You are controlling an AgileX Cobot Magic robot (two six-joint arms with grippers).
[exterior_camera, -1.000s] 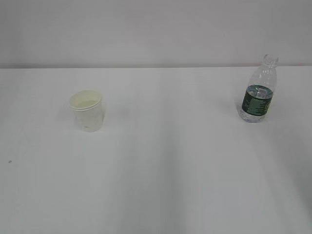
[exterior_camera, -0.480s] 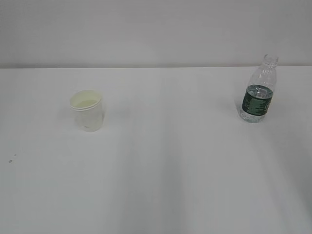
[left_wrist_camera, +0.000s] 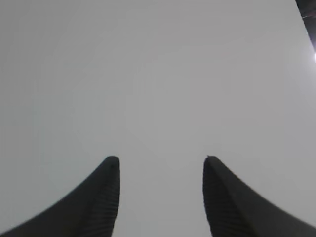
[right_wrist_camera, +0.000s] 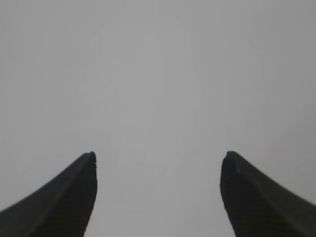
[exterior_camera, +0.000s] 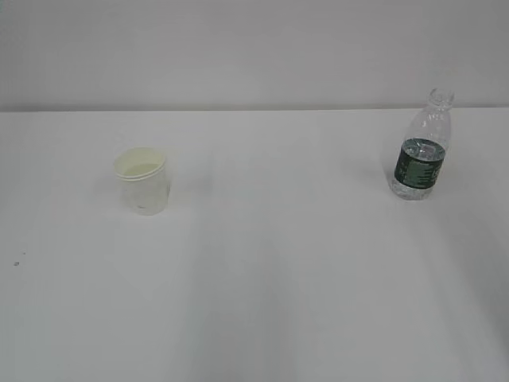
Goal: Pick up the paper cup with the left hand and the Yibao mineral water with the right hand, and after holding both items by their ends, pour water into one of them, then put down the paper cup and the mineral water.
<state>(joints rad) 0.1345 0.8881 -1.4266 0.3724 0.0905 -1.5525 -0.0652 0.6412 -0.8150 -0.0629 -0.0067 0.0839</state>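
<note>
The white paper cup (exterior_camera: pixel 142 181) stands upright on the left of the white table (exterior_camera: pixel 270 263). The Yibao mineral water bottle (exterior_camera: pixel 422 149), clear with a dark green label and no cap, stands upright at the right, some water inside. Neither arm shows in the exterior view. In the left wrist view my left gripper (left_wrist_camera: pixel 161 160) is open and empty, its black fingers (left_wrist_camera: pixel 101 197) before a bare pale surface. In the right wrist view my right gripper (right_wrist_camera: pixel 158 155) is open and empty, its fingers (right_wrist_camera: pixel 249 197) wide apart before a bare pale wall. Neither wrist view shows the cup or the bottle.
A pale wall (exterior_camera: pixel 254 48) rises behind the table's far edge. A tiny dark speck (exterior_camera: pixel 16 263) lies on the table at the left. A dark edge (left_wrist_camera: pixel 308 19) shows at the top right corner of the left wrist view.
</note>
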